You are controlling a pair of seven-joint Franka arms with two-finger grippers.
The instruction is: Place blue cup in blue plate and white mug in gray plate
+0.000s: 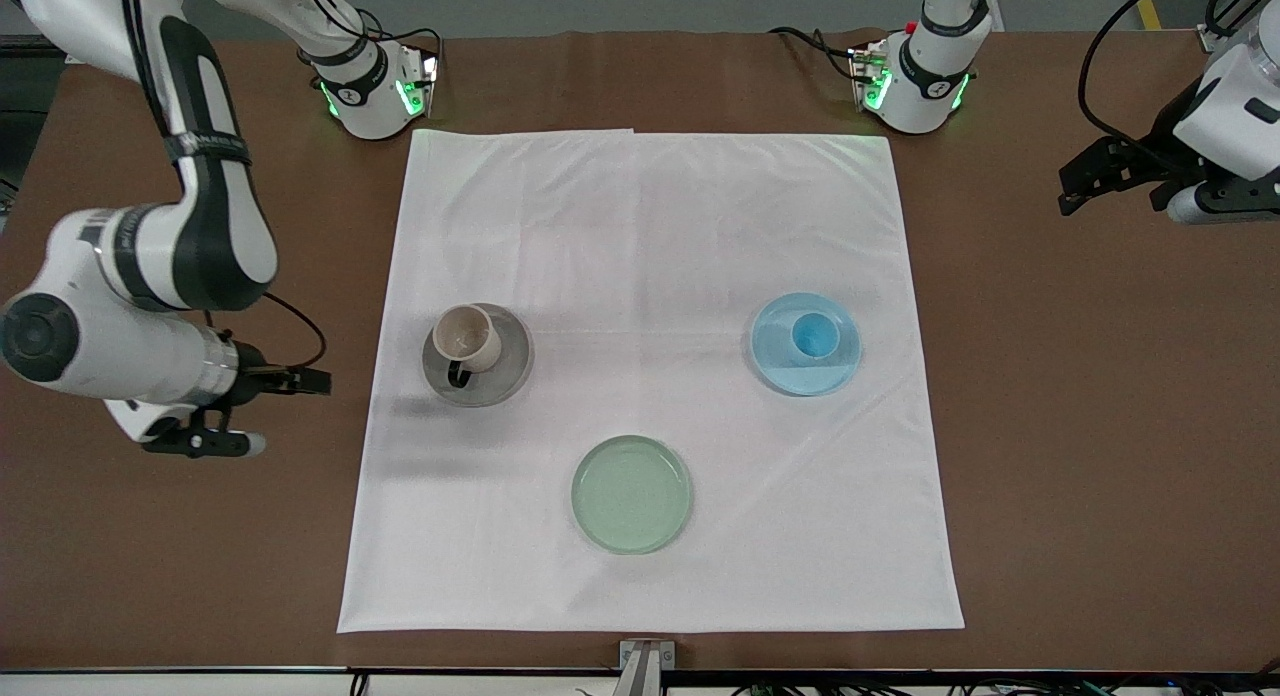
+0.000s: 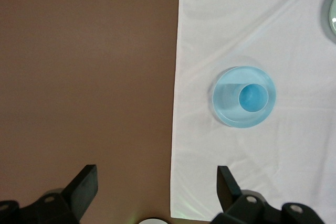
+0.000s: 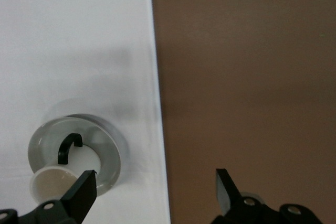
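Note:
The white mug (image 1: pixel 466 338) stands upright in the gray plate (image 1: pixel 506 372), toward the right arm's end of the white cloth. The blue cup (image 1: pixel 814 334) stands upright in the blue plate (image 1: pixel 800 381), toward the left arm's end. My right gripper (image 1: pixel 275 411) is open and empty over the brown table beside the cloth edge. Its wrist view shows the mug (image 3: pixel 51 183), the gray plate (image 3: pixel 108 145) and the open gripper (image 3: pixel 155 179). My left gripper (image 1: pixel 1110 191) is open and empty over the brown table. Its wrist view shows the cup (image 2: pixel 253 98), the blue plate (image 2: pixel 226 114) and the open gripper (image 2: pixel 156 174).
A pale green plate (image 1: pixel 632 494) lies empty on the white cloth (image 1: pixel 650 236), nearer to the front camera than the other two plates. Its rim shows in the left wrist view (image 2: pixel 332 9). Brown table (image 1: pixel 1080 426) surrounds the cloth.

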